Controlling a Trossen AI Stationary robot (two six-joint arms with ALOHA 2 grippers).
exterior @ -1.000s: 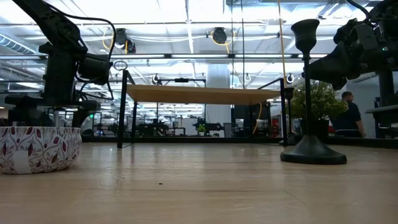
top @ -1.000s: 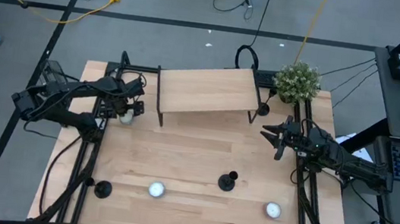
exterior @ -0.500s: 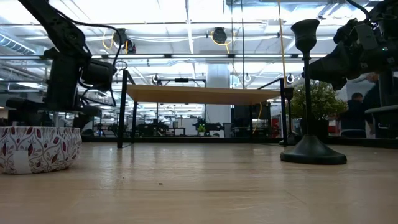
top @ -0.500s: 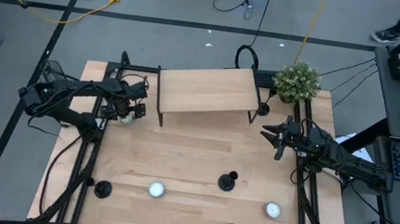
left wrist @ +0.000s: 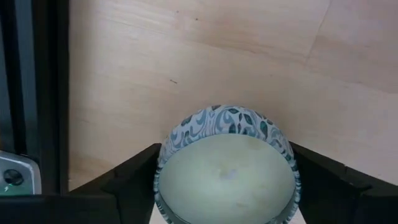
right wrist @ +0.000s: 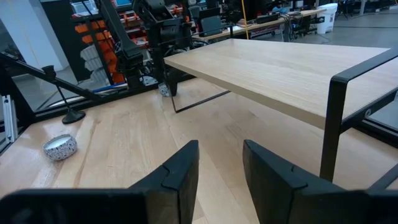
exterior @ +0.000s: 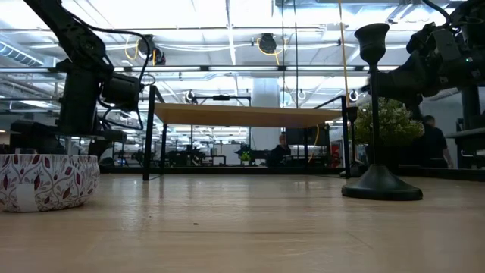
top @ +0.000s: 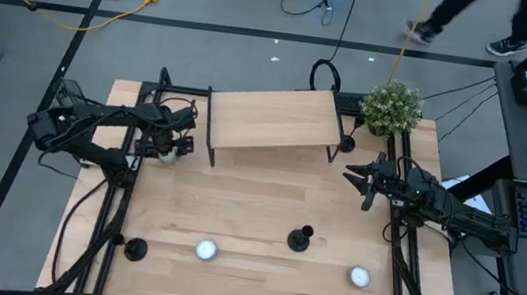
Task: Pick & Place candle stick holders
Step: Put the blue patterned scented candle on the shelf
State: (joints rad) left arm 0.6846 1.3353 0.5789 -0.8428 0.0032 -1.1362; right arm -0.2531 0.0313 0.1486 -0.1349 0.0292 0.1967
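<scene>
1. High view: two candle stick holders are plain to see. The middle holder (top: pixel 300 238) stands on the table (top: pixel 237 200) at about 7 o'clock from the right gripper (top: pixel 365 180), well apart from it. The corner holder (top: pixel 135 248) stands at 6 o'clock from the left gripper (top: pixel 169 146). The right arm is the nearer to the middle holder. A dark bit by the leg of the raised shelf (top: pixel 272 118) is a third. Two white-filled tins (top: pixel 205 250) sit along the near edge.

2. Low view: the middle holder (exterior: pixel 379 114) stands upright with its long axis vertical, a cup at 12 o'clock and a round base flat on the wood. A patterned tin (exterior: pixel 45 182) rests at the far left. Neither gripper is touching a holder.

3. Left wrist view: the left gripper's fingers (left wrist: pixel 134 177) are clamped on either side of a held tin (left wrist: pixel 227 168), which is full of pale wax. No holder is in sight.

4. Right wrist view: the right gripper (right wrist: pixel 219 168) is spread apart and empty. A holder (right wrist: pixel 68 102) stands upright well ahead, near a tin, so I judge a long forward reach is needed.
</scene>
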